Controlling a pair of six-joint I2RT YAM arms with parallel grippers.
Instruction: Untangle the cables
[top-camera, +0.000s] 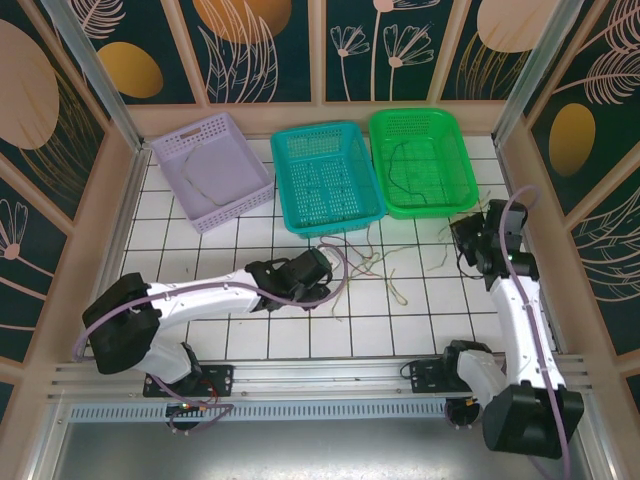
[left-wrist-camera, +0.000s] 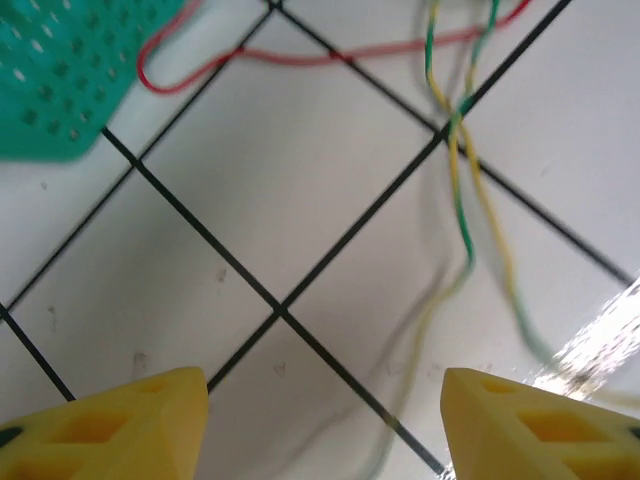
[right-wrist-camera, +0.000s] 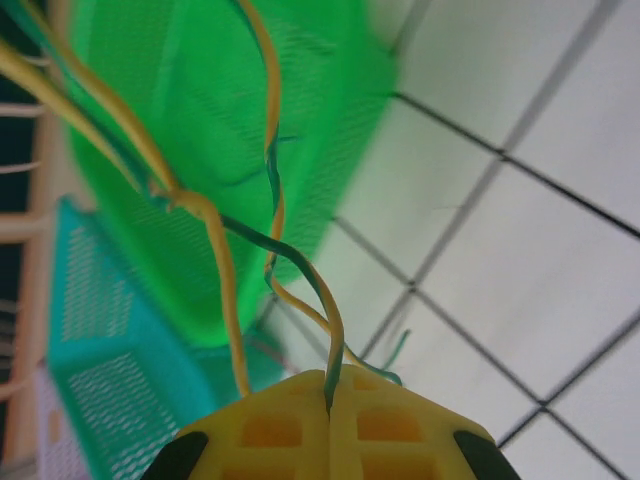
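Right hand (right-wrist-camera: 330, 400) pinching twisted green-yellow cables (right-wrist-camera: 217, 250), left hand (left-wrist-camera: 325, 425) spread, more strands at its one o'clock; a hard pull could cinch the twist into a knot.

green-yellow cables (left-wrist-camera: 462, 200): twisted together, some held up in the right hand, others loose on the tiles (left-wrist-camera: 300, 200)
red cable (left-wrist-camera: 330, 57): flat, curving just beside them

This looks like a robot laboratory cell. A left arm (top-camera: 200, 295) and a right arm (top-camera: 520, 320) are bolted to an aluminium rail (top-camera: 320, 372) beside a white gridded desk (top-camera: 180, 240). Printed wall panels (top-camera: 260, 50) enclose it, with plastic baskets (top-camera: 330, 175) and loose cables (top-camera: 380, 260).
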